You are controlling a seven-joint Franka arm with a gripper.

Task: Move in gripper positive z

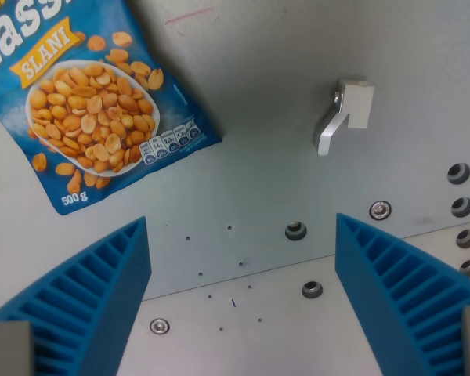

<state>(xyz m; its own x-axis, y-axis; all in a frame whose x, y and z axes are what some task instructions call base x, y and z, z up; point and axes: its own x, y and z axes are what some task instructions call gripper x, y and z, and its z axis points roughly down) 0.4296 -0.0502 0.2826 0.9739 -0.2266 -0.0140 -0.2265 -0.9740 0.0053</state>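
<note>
The blue peanut bag [90,102] is cut off by the top and left edges of the wrist view, so its big white name reads only in part, and the small nutrition figures near its lower corner are too small to read. The two blue ribbed fingers [86,301] of the gripper [243,294] run out of the bottom edge, so their bases are not seen. At the left edge, one of the holes [460,172] in the grey plate [282,188] is partly cut off.

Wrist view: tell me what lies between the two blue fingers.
Only bare grey table with small holes and a bolt; nothing is held between the fingers of the gripper.
</note>
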